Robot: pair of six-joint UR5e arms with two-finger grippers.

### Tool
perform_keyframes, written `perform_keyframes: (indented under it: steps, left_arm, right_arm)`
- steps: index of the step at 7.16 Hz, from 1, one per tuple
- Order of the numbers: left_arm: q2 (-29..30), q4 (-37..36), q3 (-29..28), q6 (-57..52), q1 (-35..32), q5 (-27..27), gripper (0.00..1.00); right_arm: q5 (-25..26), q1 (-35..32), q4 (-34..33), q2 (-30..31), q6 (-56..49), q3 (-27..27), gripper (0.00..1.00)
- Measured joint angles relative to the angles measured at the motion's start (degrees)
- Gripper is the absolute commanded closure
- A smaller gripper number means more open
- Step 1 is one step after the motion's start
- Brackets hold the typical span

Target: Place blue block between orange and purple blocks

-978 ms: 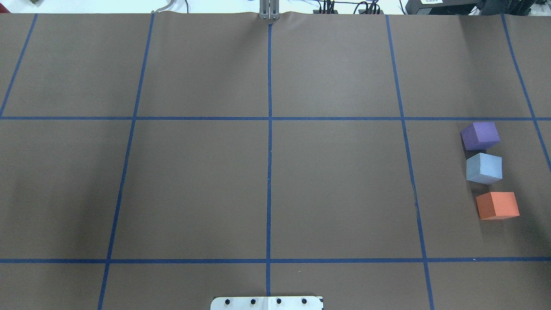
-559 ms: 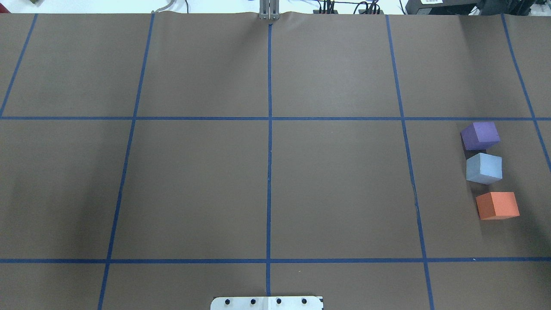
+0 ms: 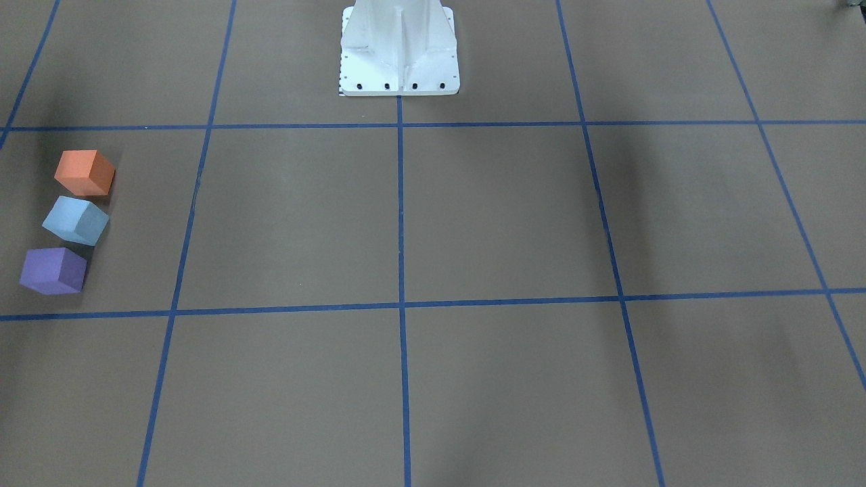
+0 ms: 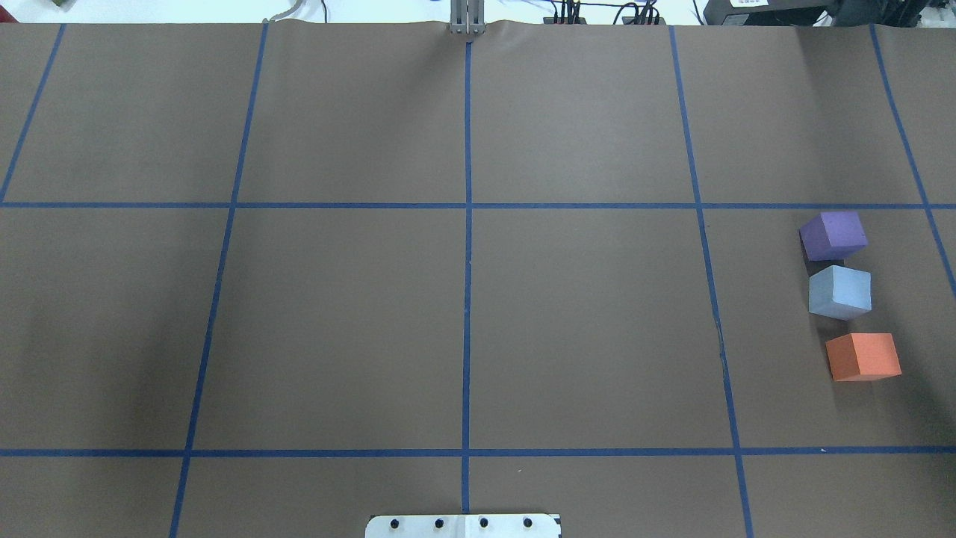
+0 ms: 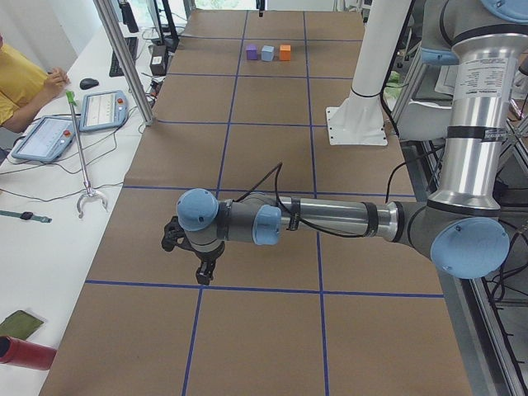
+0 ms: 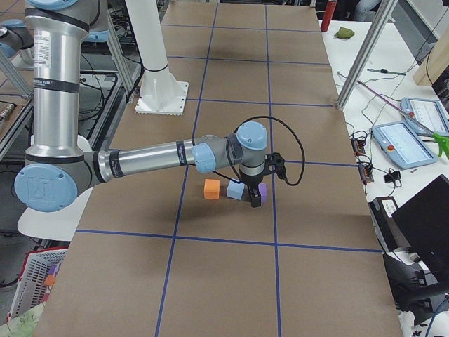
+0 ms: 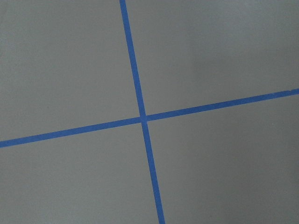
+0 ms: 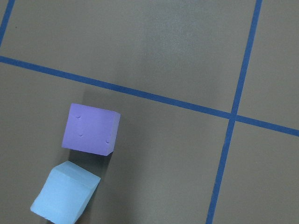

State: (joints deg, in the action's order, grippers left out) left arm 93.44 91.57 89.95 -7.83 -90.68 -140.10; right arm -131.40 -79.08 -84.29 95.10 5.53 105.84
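Observation:
The blue block (image 4: 839, 291) sits on the brown table between the purple block (image 4: 833, 235) and the orange block (image 4: 863, 356), in a row at the far right. The row is at the left in the front-facing view: orange (image 3: 83, 172), blue (image 3: 74, 220), purple (image 3: 53, 270). The right wrist view looks down on the purple block (image 8: 91, 135) and the blue block (image 8: 65, 193). My right gripper (image 6: 254, 202) hangs over the row; I cannot tell if it is open or shut. My left gripper (image 5: 200, 272) hangs over bare table far from the blocks; its state is unclear too.
The white robot base (image 3: 399, 54) stands at the table's near middle edge. Blue tape lines (image 4: 467, 299) grid the brown table cover. A side bench with tablets (image 5: 103, 109), a metal post (image 5: 124, 62) and a seated operator (image 5: 21, 82) lies beyond the table's far edge.

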Motion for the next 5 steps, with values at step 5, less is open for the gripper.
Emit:
perform_keyframes:
  steps: [5]
  left_arm:
    - [0.4, 0.0, -0.4, -0.4, 0.0, 0.4, 0.00]
  right_arm:
    - [0.1, 0.1, 0.0, 0.0, 0.0, -0.2, 0.00]
